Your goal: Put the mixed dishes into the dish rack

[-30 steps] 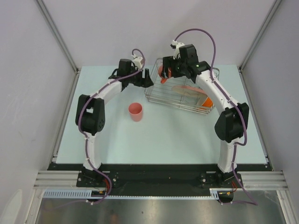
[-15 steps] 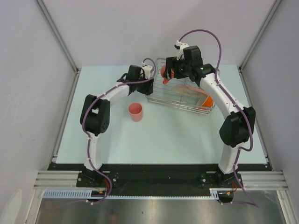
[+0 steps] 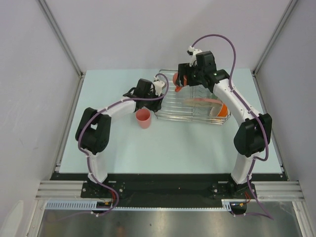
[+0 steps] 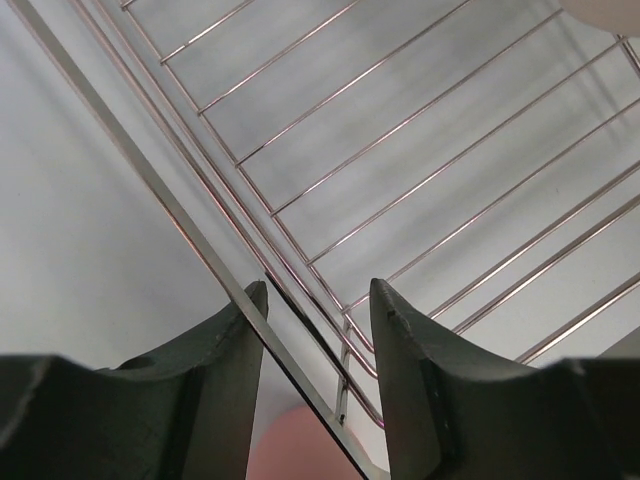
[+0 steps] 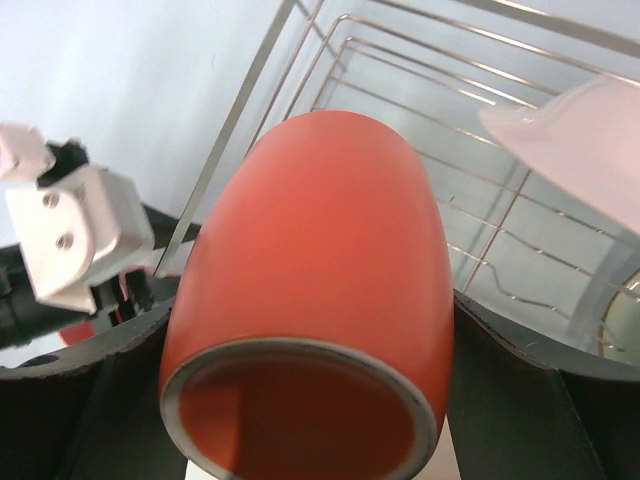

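- Small pink cup (image 3: 143, 118): upright on the table (image 3: 108, 148), off the near-left corner of the dish rack (image 3: 170, 106), just beside the left arm's wrist. Not in any grip.
- Left gripper (image 4: 318, 300): at the rack's left end, low. Fingers (image 4: 220, 380) part-way apart and straddling the rack's rim bar. They are too far apart to touch it on both sides or pinch it.
- Orange mug (image 5: 310, 250): lying on its side between the right gripper's (image 3: 179, 83) fingers, which are pressed on its two flanks. Base faces the wrist camera. Held in the air above the rack's far-left corner, clear of the wires.
- In the rack, right of the mug: cream-and-pink plate, and further right an orange-and-white bowl leaning among the tines.
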Motion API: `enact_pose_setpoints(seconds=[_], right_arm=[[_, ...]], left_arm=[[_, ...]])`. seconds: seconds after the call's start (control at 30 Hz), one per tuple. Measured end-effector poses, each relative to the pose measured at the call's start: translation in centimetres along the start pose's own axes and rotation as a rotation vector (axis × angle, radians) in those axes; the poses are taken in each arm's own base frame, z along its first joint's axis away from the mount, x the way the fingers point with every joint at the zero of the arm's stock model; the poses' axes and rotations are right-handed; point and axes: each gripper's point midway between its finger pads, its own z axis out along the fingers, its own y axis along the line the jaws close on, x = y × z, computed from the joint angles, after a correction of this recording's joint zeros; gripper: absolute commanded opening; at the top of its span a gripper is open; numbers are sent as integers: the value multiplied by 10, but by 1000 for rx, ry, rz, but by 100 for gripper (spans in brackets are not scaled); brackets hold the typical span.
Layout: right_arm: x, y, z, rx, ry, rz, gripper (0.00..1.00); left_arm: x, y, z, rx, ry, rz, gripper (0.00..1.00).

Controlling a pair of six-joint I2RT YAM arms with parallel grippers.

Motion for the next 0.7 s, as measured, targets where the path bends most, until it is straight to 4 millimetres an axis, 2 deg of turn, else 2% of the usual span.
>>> enact_pose_setpoints(seconds=[0.1,0.2,0.23,0.27,0.4,0.43,0.57,0.7], right_arm=[[1,0,-1,1,3,1,0],[2,1,-1,-5,9,1,0],[3,1,-2,-7,12,2,0],[4,2,-2,-9,17,1,0],[11,9,0,-13,49,-8,0],[13,12,2,-16,56,-14,0],[23,28,24,-30,98,-44,0],[48,36,49,-37,169,-60,0]], left_arm=[[10,-10,-11,1,18,8,49],[18,-19,-19,10,32,13,55],[21,-22,-22,17,38,15,65],[22,-25,-24,26,45,17,70],[28,-48,-35,119,74,58,81],[29,-53,-37,136,80,65,88],[26,-67,-52,189,77,91,99],[17,-73,-69,206,52,107,100]])
